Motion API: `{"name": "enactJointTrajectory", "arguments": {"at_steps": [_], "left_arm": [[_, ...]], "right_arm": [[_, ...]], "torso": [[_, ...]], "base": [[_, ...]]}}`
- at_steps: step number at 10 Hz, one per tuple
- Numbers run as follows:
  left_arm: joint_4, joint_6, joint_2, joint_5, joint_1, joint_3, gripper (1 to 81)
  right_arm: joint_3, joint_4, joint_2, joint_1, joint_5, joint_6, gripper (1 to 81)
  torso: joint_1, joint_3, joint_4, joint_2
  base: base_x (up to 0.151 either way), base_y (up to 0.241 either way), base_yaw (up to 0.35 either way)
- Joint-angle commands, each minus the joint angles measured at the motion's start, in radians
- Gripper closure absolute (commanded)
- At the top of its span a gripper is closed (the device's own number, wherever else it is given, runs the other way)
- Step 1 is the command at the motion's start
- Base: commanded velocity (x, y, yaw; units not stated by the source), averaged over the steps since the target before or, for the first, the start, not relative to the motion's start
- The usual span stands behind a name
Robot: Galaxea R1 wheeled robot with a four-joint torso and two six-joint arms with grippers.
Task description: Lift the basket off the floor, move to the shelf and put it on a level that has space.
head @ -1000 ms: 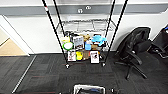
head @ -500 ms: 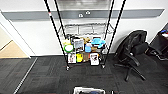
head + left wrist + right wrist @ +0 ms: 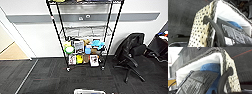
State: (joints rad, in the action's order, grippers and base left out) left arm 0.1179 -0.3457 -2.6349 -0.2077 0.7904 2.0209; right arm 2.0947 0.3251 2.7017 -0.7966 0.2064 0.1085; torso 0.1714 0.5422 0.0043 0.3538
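The cream-white perforated basket (image 3: 200,33) hangs tilted over the dark carpet floor (image 3: 45,75). Its dark loop handle (image 3: 214,26) runs taut down into my left gripper (image 3: 216,44), which is shut on it. On the other side of the basket (image 3: 233,80), the second handle (image 3: 224,78) runs into my right gripper (image 3: 218,92), also shut. Blue cloth (image 3: 210,67) and a black item (image 3: 199,79) lie inside. In the head view the basket's rim (image 3: 88,91) shows low in front of the shelf (image 3: 57,37). Its second level from the top (image 3: 85,31) looks bare.
The shelf's lower tiers (image 3: 82,51) are crowded with boxes, cards and a blue item. A black office chair (image 3: 131,53) stands right of it, and a dark desk (image 3: 161,42) is at the far right. Tan wooden flooring (image 3: 12,52) lies past a doorway on the left.
In the head camera the shelf now looks slightly smaller and farther away. The basket's rim sits slightly lower in the head view.
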Motion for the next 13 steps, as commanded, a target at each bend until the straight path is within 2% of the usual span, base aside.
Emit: {"name": "enactJointTrajectory", "arguments": {"at_steps": [1,5,6,7,10,13], "left_arm": [[0.029,-0.006,0.004,-0.032,-0.102,-0.033,81.1],[0.031,-0.006,0.007,-0.032,-0.101,-0.036,81.1],[0.031,-0.006,0.009,-0.032,-0.101,-0.037,81.1],[0.029,-0.006,0.009,-0.032,-0.101,-0.037,81.1],[0.031,-0.006,0.005,-0.032,-0.101,-0.039,81.1],[0.029,-0.006,0.005,-0.032,-0.101,-0.039,81.1]], "right_arm": [[-0.055,0.029,0.003,0.101,0.059,-0.006,81.1],[-0.053,0.029,0.005,0.089,0.056,-0.007,81.1],[-0.055,0.029,0.005,0.088,0.056,-0.007,81.1],[-0.053,0.029,0.005,0.089,0.056,-0.007,81.1],[-0.055,0.029,0.005,0.086,0.056,-0.007,81.1],[-0.055,0.029,0.005,0.081,0.048,-0.007,81.1]], "torso": [[0.000,-0.020,0.000,0.000],[-0.001,-0.107,0.000,0.005],[-0.001,-0.071,0.000,0.005],[-0.067,-0.079,0.000,-0.095],[-0.088,-0.090,0.000,-0.127],[-0.156,-0.090,0.000,-0.231]], "base": [[0.000,0.000,0.000],[0.000,0.000,0.000],[0.000,0.000,0.000],[0.000,0.000,0.000],[0.000,0.000,0.000],[0.000,0.000,0.000]]}}
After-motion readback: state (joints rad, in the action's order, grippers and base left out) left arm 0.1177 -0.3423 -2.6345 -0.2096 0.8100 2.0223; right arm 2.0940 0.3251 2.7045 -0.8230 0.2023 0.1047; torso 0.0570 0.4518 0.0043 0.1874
